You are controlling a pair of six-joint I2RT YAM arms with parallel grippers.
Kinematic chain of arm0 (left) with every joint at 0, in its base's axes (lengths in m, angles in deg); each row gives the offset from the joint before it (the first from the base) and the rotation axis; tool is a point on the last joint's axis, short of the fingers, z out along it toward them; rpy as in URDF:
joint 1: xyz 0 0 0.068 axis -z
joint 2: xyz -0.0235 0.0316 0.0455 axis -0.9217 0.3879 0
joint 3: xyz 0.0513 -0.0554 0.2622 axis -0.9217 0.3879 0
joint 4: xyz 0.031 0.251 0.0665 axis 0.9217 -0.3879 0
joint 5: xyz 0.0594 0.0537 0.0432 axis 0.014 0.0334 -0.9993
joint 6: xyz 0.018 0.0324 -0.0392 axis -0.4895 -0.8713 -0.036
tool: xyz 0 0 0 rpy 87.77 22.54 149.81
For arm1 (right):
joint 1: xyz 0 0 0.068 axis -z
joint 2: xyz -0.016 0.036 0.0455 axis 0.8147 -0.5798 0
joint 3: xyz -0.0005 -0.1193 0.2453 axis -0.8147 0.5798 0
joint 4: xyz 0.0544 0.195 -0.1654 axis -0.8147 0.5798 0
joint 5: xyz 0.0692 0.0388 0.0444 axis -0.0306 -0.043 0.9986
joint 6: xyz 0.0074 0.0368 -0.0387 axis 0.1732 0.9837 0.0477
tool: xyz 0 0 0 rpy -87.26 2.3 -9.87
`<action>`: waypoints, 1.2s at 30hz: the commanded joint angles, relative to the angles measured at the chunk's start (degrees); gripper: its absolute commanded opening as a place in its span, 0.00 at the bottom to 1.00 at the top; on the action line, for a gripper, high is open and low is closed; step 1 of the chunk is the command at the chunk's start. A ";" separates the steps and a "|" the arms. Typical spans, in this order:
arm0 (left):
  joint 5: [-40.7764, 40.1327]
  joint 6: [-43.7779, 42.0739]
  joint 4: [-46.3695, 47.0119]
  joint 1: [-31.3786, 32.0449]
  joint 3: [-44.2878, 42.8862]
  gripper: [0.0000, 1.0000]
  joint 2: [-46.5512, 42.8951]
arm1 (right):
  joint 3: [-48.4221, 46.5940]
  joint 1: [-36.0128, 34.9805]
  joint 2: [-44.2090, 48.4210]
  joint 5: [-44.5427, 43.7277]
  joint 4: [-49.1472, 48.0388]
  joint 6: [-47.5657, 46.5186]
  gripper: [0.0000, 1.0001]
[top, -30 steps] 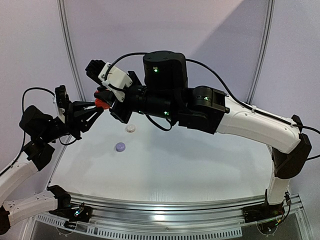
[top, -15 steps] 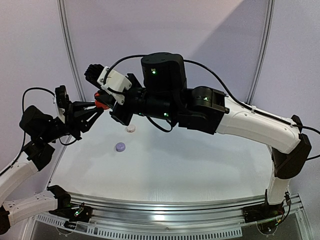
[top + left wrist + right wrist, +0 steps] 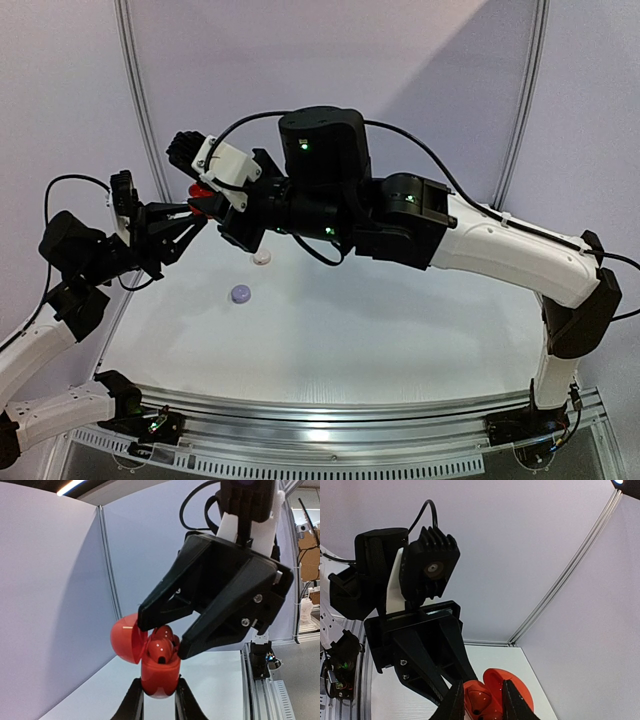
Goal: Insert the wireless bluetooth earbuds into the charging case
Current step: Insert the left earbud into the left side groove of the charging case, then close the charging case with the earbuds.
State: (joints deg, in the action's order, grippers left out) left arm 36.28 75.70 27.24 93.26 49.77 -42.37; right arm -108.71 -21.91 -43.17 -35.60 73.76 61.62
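Observation:
A red charging case (image 3: pixel 160 672) stands upright with its lid (image 3: pixel 124 639) hinged open to the left, and my left gripper (image 3: pixel 159 686) is shut on its lower body. Two red-orange earbuds (image 3: pixel 161 647) sit in its wells, stems down. My right gripper (image 3: pixel 165 637) comes down from above, its jaws parted, one tip by the lid and the other at the case's right rim. In the right wrist view the right gripper (image 3: pixel 481 695) straddles an earbud (image 3: pixel 477 702) and the lid (image 3: pixel 520 692). From the top view the case (image 3: pixel 201 190) is held high at the back left, between the left gripper (image 3: pixel 193 222) and the right gripper (image 3: pixel 207 203).
On the white table (image 3: pixel 350 330) lie a small round white thing (image 3: pixel 262 257) and a small round lavender thing (image 3: pixel 240 293), below the grippers. Lavender walls with metal posts (image 3: pixel 140 120) close the back. The right arm (image 3: pixel 500 245) spans the table's back.
My right gripper has stayed about where it was, and its jaws have parted wider. The left gripper and the red case have stayed put.

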 commanded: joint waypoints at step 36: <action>-17.69 -116.45 -6.45 0.90 16.79 0.00 -4.94 | -16.22 5.56 -14.96 9.29 19.07 37.04 0.22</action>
State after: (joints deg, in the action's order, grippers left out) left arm 17.58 -37.81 24.27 93.52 66.93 -47.37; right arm -124.32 -16.05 -57.51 -33.07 90.00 96.09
